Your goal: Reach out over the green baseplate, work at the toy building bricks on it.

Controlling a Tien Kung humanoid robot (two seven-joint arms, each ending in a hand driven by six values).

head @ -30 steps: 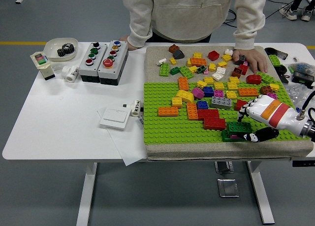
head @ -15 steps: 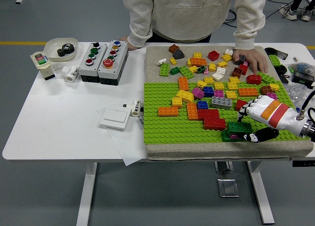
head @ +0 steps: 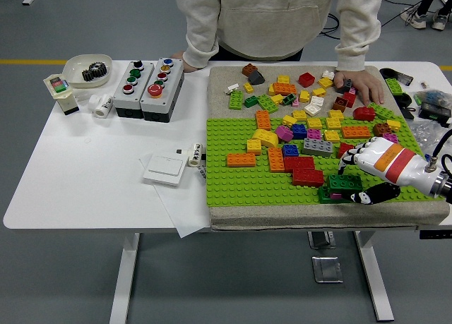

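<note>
right hand (head: 367, 174) seemingly rests on green brick (head: 344, 182).

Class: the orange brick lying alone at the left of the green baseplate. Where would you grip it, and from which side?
Grip the orange brick across its two long sides, coming from above. It lies flat with its long axis left-right, and bare green baseplate lies open before it and behind its left end, probably leaving room for fingers on both sides.

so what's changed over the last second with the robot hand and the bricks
Only the right hand's fingers opened slightly. The right hand rests at the baseplate's near right corner, fingers on the dark green brick, just as before. The person's hand at the far side and the other bricks kept their places.
</note>
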